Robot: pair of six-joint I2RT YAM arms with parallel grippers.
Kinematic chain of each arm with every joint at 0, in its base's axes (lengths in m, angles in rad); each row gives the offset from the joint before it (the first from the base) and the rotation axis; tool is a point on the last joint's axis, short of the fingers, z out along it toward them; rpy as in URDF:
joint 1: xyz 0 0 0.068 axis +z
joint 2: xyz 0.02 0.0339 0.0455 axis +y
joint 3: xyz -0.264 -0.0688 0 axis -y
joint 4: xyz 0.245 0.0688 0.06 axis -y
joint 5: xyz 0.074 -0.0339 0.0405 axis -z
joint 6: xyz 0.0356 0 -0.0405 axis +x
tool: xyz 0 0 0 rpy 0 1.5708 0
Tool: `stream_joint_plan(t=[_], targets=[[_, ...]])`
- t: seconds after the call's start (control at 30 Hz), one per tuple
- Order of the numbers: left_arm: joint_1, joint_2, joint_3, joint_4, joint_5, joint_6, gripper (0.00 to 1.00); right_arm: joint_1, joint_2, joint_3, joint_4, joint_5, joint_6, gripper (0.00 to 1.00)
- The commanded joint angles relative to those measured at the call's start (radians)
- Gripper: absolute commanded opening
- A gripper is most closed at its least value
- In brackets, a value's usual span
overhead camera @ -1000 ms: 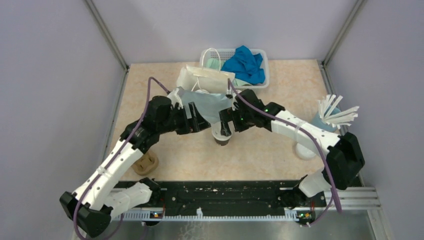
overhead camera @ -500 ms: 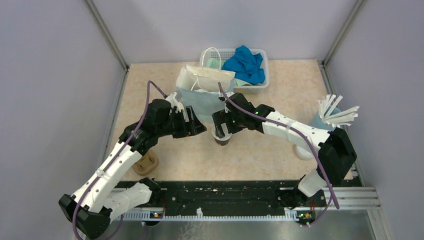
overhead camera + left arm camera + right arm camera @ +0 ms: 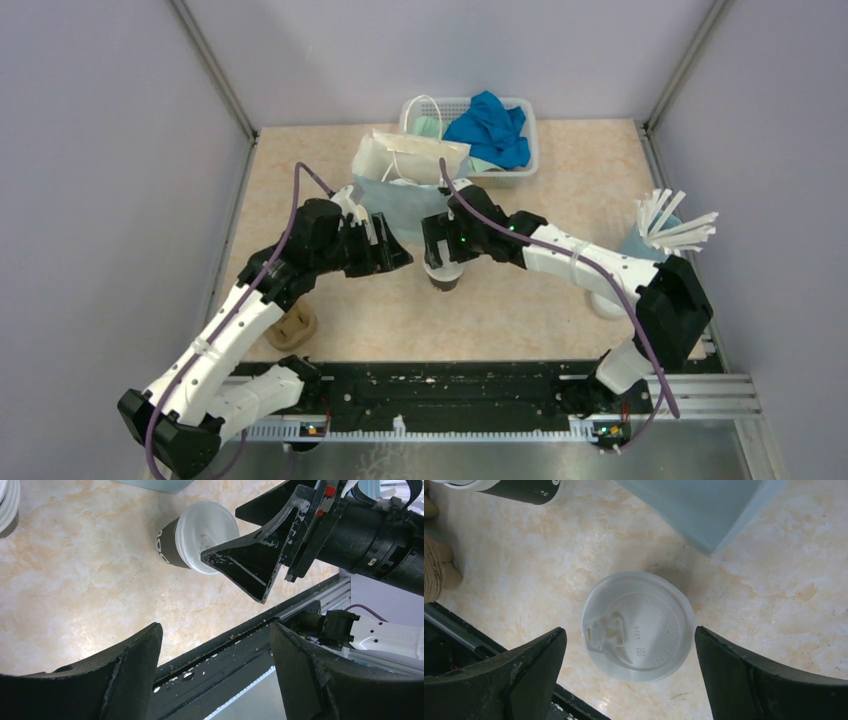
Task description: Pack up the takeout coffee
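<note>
The coffee cup [image 3: 638,625] stands upright, lid up, axis vertical.

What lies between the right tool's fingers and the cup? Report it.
Nothing but bare table. The right wrist view shows the cup centred in the open right tool, with a gap at each finger.

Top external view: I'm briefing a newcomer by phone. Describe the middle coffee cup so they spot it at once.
Find the light blue bag mid-table. On its near side, under the open right hand, stands a small cup. Unlike the blue cup of white sticks at the right, it has a dark base and round white lid.
</note>
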Motion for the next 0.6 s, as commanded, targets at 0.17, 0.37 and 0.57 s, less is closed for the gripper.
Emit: stream_joint_plan(t=[0.17, 0.37, 0.57], targets=[[0.012, -0.005, -0.001, 0.023, 0.021, 0.019, 0.85, 0.065, 0.05, 0.055, -0.016, 0.117, -0.028, 0.95], [0.017, -0.007, 0.0, 0.02, 0.02, 0.024, 0.85, 0.092, 0.065, 0.066, -0.027, 0.175, -0.054, 0.9], [0.021, -0.005, 0.004, 0.019, 0.023, 0.029, 0.85, 0.111, 0.086, 0.083, -0.056, 0.213, -0.072, 0.89]])
